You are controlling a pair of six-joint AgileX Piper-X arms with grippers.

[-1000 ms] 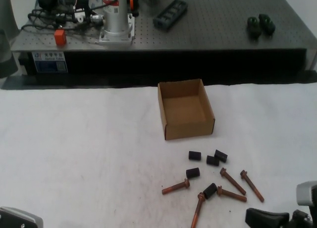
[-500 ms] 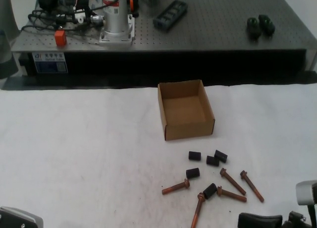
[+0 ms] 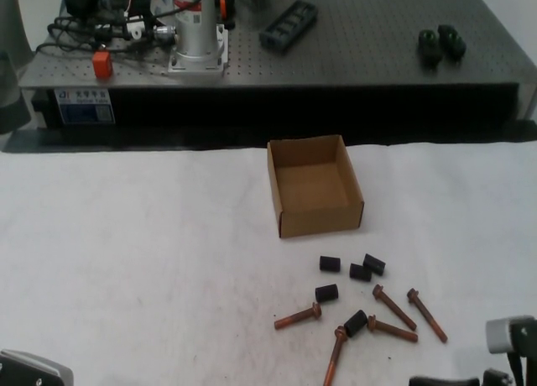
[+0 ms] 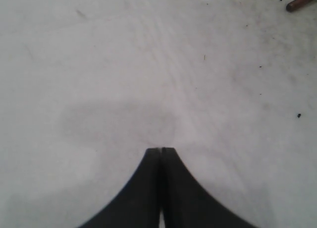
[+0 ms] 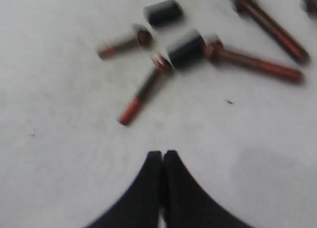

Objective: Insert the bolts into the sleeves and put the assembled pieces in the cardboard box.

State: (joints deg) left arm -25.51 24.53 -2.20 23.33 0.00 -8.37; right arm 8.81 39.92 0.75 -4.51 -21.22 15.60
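Toward the front right corner of the bench (image 3: 126,252): five bolts (image 3: 298,317) lying flat among five black sleeves (image 3: 330,263), four with heads toward the far edge and shafts slanting nearward, one crosswise with its head toward the right edge. Behind them, an open cardboard box (image 3: 319,222). From the right wrist: one sleeve (image 5: 186,49) between two bolt heads. From the left wrist: mostly bare bench top. Left gripper (image 4: 161,151) and right gripper (image 5: 162,156) both pressed closed, holding nothing.
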